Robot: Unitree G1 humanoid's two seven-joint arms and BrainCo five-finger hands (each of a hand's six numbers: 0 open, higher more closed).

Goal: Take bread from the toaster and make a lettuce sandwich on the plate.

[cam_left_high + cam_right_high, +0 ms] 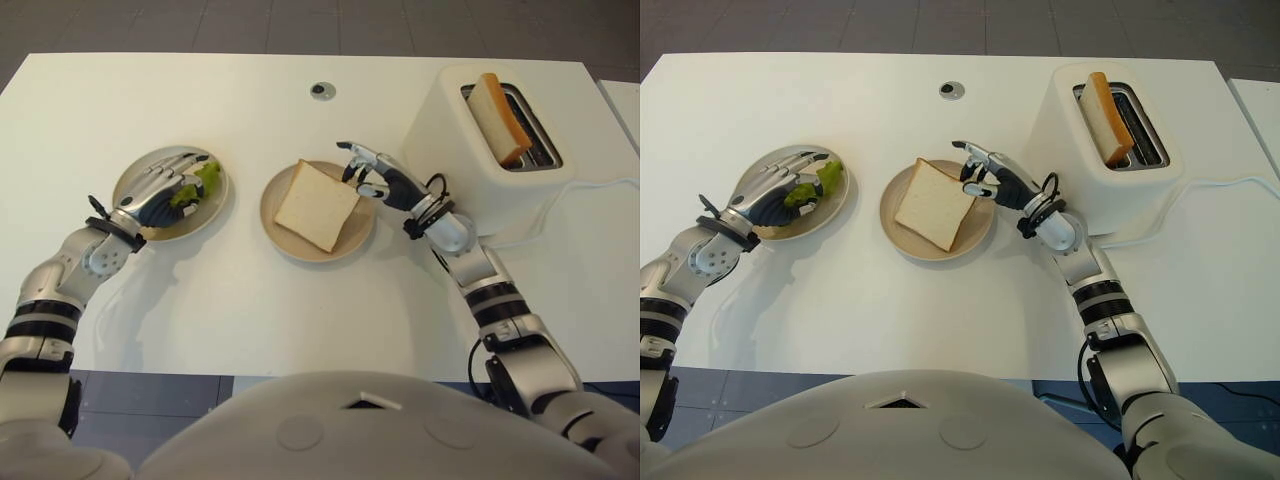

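A slice of bread (316, 205) lies flat on the tan plate (280, 235) at the table's centre. My right hand (378, 175) hovers at that plate's right rim, beside the slice, fingers loosely spread and holding nothing. Behind it stands the white toaster (450, 130) with a second slice (498, 115) sticking up out of one slot. To the left, a smaller plate (213, 206) carries green lettuce (207, 178). My left hand (158, 192) lies over this plate, its fingers stretched across the lettuce, not closed on it.
The toaster's white cable (590, 190) runs off to the right across the table. A round grommet hole (322, 90) sits at the back centre. Another white table's corner (625, 105) shows at the far right. The white tabletop (250, 300) lies bare in front of the plates.
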